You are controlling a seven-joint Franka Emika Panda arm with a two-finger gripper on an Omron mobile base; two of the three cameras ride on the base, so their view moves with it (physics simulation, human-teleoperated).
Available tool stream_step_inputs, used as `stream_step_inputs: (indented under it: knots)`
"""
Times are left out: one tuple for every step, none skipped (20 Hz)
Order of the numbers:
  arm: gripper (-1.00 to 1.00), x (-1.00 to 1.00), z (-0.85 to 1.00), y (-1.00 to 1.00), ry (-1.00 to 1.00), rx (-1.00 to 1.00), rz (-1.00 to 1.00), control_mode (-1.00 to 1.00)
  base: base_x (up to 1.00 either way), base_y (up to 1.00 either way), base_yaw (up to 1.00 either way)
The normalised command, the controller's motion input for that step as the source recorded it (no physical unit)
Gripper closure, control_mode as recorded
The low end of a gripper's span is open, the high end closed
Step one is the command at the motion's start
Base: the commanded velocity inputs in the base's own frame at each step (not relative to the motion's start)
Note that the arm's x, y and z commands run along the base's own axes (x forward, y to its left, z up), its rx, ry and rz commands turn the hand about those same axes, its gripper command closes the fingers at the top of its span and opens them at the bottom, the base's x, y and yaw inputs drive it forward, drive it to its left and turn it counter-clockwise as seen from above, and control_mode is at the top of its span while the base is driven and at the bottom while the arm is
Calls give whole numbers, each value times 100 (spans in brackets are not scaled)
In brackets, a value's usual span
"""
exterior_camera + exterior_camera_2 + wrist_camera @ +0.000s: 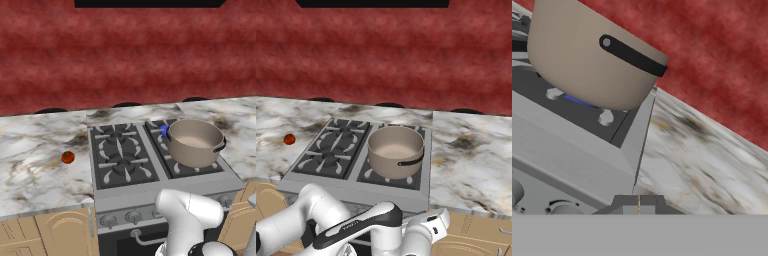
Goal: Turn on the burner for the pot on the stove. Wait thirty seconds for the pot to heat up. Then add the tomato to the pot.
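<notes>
The grey-tan pot [195, 142] [395, 150] stands on the right side of the stove [150, 192] [351, 190]. Its pale inside holds nothing. A blue flame glows at the burner [164, 131] [577, 100] beneath it. The tomato [68, 157] [289, 139] lies on the marble counter left of the stove, far from the pot. My gripper [639, 204] is low in front of the stove's right front corner, below the pot [587, 55], looking up at its dark side handle. The two fingertips are pressed together with nothing between them.
The other burners [120, 150] [331, 150] on the left carry no flame. A row of knobs [133, 216] and a bar handle run along the stove front. Marble counter [35, 175] [471, 165] stretches to both sides. A red wall rises behind.
</notes>
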Motion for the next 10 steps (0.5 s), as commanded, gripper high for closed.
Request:
stream_step_inputs:
  knots:
    - [100, 0, 0, 0, 0, 0, 0, -100, 0, 0, 0]
    - [100, 0, 0, 0, 0, 0, 0, -100, 0, 0, 0]
    - [100, 0, 0, 0, 0, 0, 0, -100, 0, 0, 0]
    - [100, 0, 0, 0, 0, 0, 0, -100, 0, 0, 0]
    - [100, 0, 0, 0, 0, 0, 0, -100, 0, 0, 0]
    - [100, 0, 0, 0, 0, 0, 0, -100, 0, 0, 0]
    - [100, 0, 0, 0, 0, 0, 0, -100, 0, 0, 0]
    - [100, 0, 0, 0, 0, 0, 0, -100, 0, 0, 0]
    - [100, 0, 0, 0, 0, 0, 0, -100, 0, 0, 0]
    - [100, 0, 0, 0, 0, 0, 0, -100, 0, 0, 0]
